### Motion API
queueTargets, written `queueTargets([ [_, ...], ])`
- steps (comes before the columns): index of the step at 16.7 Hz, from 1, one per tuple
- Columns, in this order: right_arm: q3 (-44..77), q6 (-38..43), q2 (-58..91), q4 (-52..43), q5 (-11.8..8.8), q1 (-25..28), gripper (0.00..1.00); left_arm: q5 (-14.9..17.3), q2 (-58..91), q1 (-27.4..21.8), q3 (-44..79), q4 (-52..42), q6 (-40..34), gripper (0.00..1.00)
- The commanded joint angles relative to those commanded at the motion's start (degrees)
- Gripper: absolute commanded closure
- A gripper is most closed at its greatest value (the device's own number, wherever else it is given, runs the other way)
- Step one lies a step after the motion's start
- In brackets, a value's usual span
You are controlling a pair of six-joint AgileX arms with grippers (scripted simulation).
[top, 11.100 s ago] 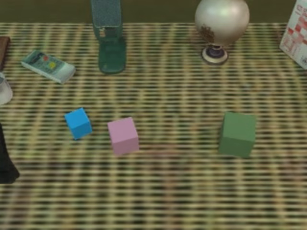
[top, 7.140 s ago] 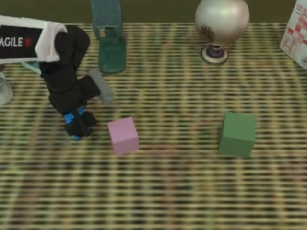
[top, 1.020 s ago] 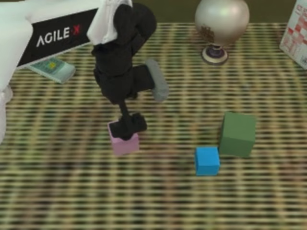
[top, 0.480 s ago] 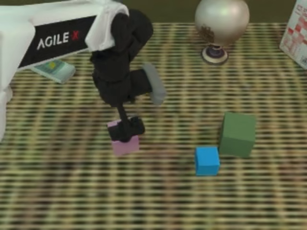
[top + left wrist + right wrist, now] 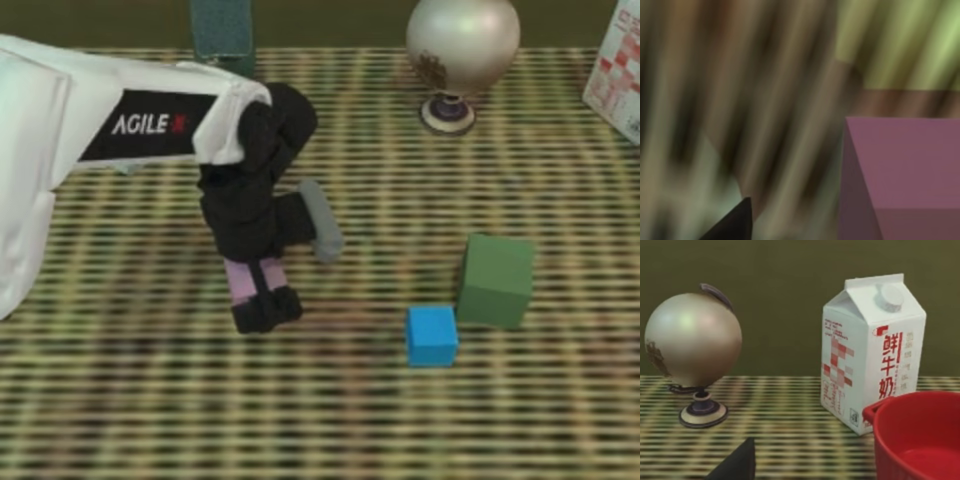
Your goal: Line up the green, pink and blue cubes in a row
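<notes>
The left gripper [image 5: 266, 308] is open at the one pink cube [image 5: 243, 279], resting left of the table's middle, under the white AgileX left arm [image 5: 60, 140]. One blue cube [image 5: 432, 335] sits right of centre, its corner just beside the one green cube [image 5: 495, 279]. At the far edge stand one pearl globe [image 5: 462, 40] and, in the far right corner, one milk carton [image 5: 618, 75]. The right wrist view adds one red pot [image 5: 920, 437]; I cannot tell how the right gripper's fingers stand.

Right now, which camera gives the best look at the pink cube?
The left wrist view: the pink cube fills a large part of it, faces unobstructed. In the top view the left gripper covers most of it, leaving a pink sliver. The right wrist view doesn't show it.
</notes>
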Motion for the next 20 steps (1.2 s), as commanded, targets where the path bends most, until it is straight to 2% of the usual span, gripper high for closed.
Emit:
queueTargets([
  [3, 0.0, 0.0, 0.0, 0.0, 0.0, 0.0, 0.0, 0.0, 0.0, 0.0, 0.0, 0.0, 0.0, 0.0],
  [16, 0.0, 0.0, 0.0, 0.0, 0.0, 0.0, 0.0, 0.0, 0.0, 0.0, 0.0, 0.0, 0.0, 0.98],
  [20, 0.0, 0.0, 0.0, 0.0, 0.0, 0.0, 0.0, 0.0, 0.0, 0.0, 0.0, 0.0, 0.0, 1.0],
])
